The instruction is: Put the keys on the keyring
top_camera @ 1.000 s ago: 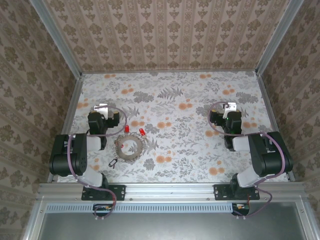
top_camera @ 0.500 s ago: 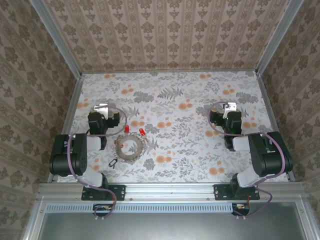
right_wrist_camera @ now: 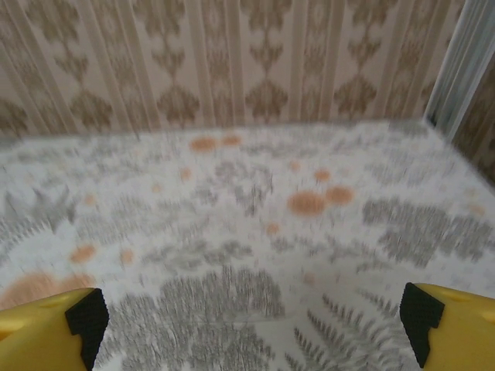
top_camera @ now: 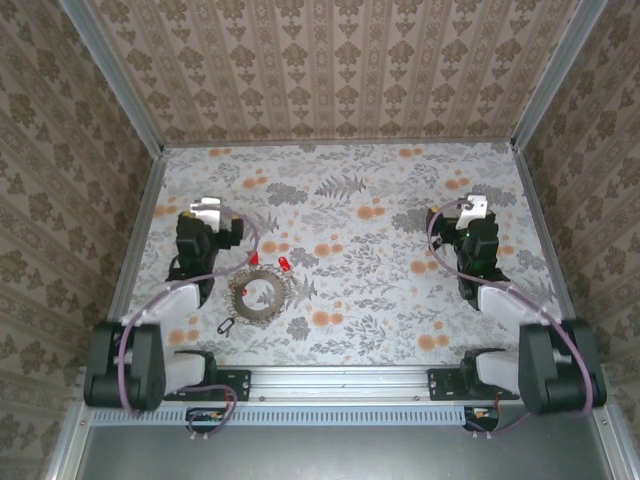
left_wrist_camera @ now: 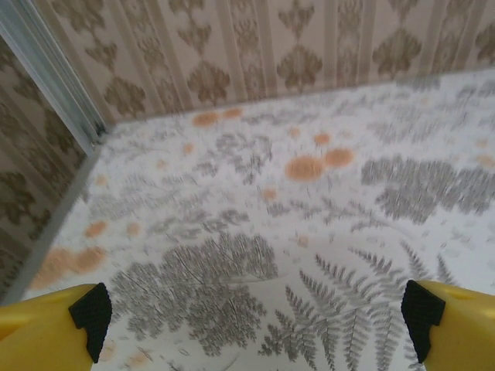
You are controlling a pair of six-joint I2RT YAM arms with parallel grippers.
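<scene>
Two arms stand at the near edge of a counter point(top_camera: 390, 300) covered in a pale print of grey ferns and orange blossoms. Beige striped wallpaper walls point(top_camera: 340, 70) close it in on three sides, with metal frame posts point(top_camera: 110, 75) at the back corners and a metal rail point(top_camera: 340, 380) along the front.

In the overhead view the keyring point(top_camera: 258, 293) lies flat on the left half of the counter, a broad grey-brown circle. A fringe runs around its rim. Two red-headed keys point(top_camera: 284, 264) lie just beyond it, on the far side. The left tool point(top_camera: 205, 213) sits farther back and to the left of the ring, apart from it and pointing toward the back wall. The right tool point(top_camera: 470, 208) is well apart, over the right half.

Both tools are spread wide and hold nothing. In the left wrist view the left tool point(left_wrist_camera: 255, 317) shows its yellow fingers point(left_wrist_camera: 42, 328) at the bottom corners, with bare counter between them. The right tool point(right_wrist_camera: 251, 317) looks the same in the right wrist view.

A small black clip point(top_camera: 227, 326) lies on the near left of the ring. It is between the ring and the left arm's white link point(top_camera: 185, 305), which runs alongside the ring.
</scene>
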